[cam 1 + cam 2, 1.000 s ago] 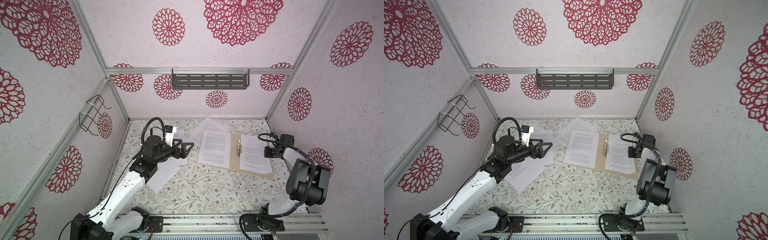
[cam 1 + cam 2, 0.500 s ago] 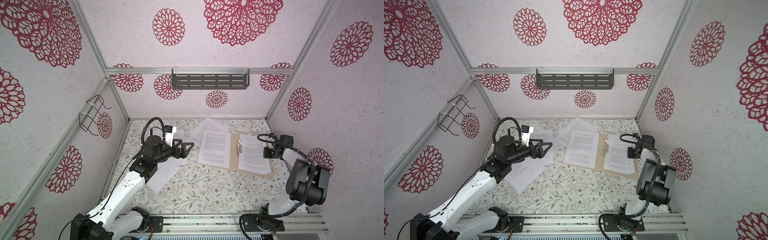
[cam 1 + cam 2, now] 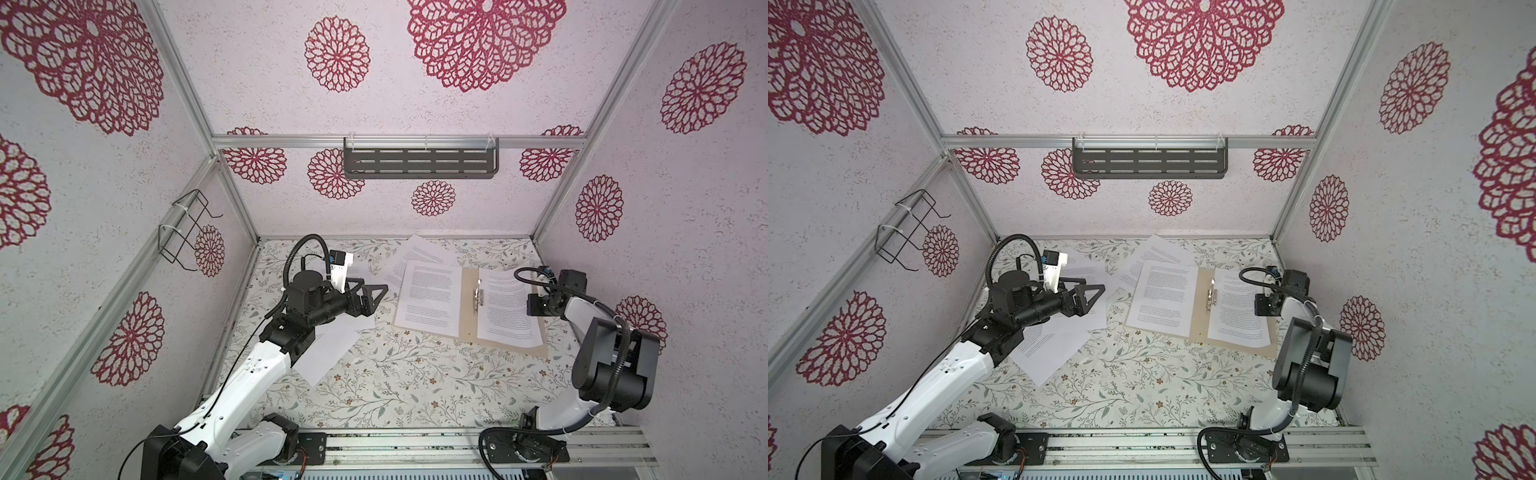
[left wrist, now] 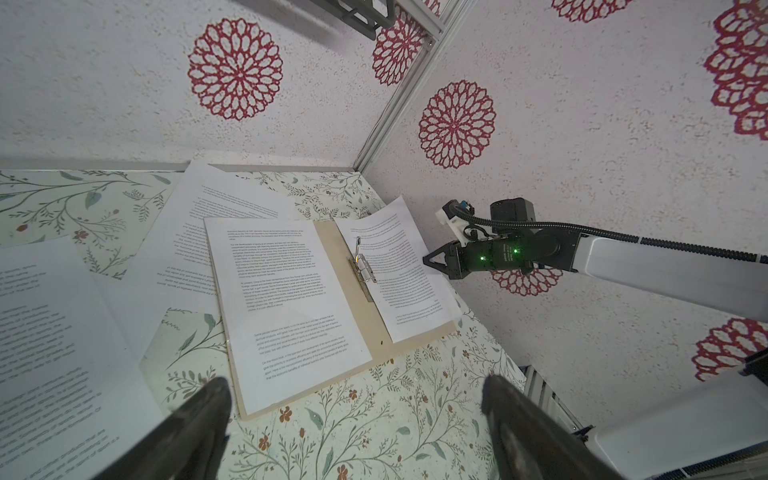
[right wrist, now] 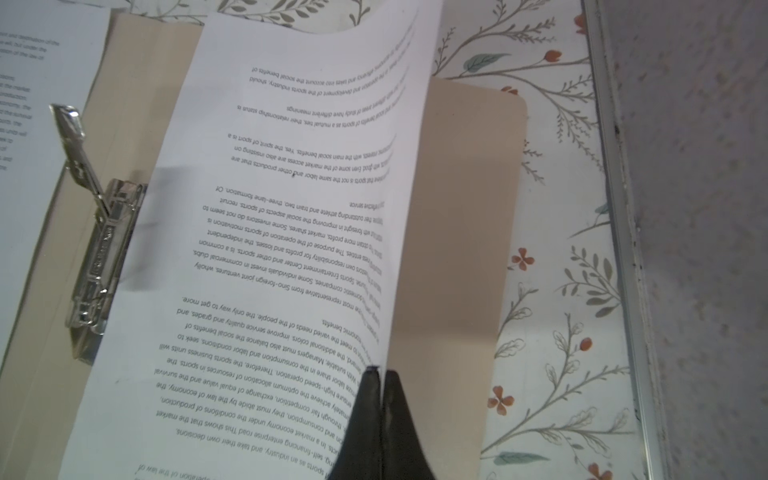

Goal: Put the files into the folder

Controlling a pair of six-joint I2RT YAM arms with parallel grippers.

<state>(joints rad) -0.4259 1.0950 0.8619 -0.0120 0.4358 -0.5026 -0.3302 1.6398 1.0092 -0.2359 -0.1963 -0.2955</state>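
The right claw [image 5: 380, 374] is clenched on a sheet [image 5: 291, 208] reading "Sino-foreign joint ventures", its edge lifted off the open folder [image 5: 457, 249]; the left claw [image 4: 353, 388] hangs released above the counter [image 4: 395, 419].

You see the folder [image 3: 468, 320] lying open and flat at about 2 o'clock from the middle of the table [image 3: 415, 374]. It is tan, its spine runs 12 to 6, and a metal fastener [image 3: 478, 294] sits on the spine. A flat sheet [image 3: 430, 301] of small black text covers its 9 o'clock leaf. The held sheet [image 5: 270, 249] lies over the 3 o'clock leaf, its outer edge lifted, curled and pinched by the right gripper [image 5: 380, 372]. Back sheets [image 3: 417, 251] stick out from under the folder at 11 o'clock. Loose sheets [image 3: 328, 353] overlap at 9 o'clock, well apart from it.
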